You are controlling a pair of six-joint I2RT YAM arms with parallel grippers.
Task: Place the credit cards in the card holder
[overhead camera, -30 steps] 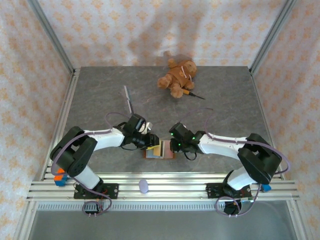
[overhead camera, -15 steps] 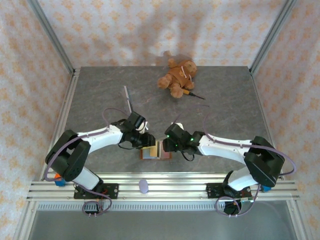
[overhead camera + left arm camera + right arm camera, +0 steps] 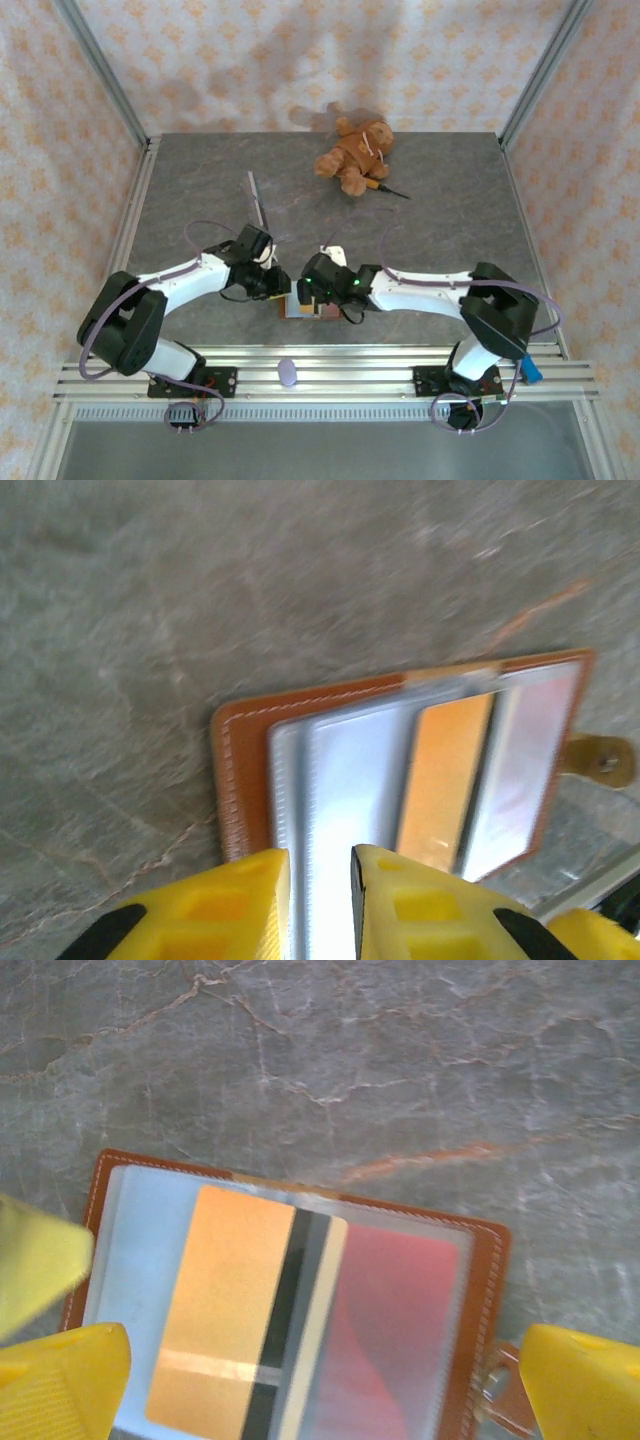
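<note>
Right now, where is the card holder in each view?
Top external: the card holder lies at the near edge of the table, centre, between the two arms.
Left wrist: lower right, lying open, just beyond the yellow jaws.
Right wrist: lower centre, lying open, between the jaws.
Shared landmark: the orange card under its clear sleeve, in both wrist views.

Brown teddy bear (image 3: 354,153), small screwdriver (image 3: 388,188) just beside it, marbled grey table (image 3: 450,220)
</note>
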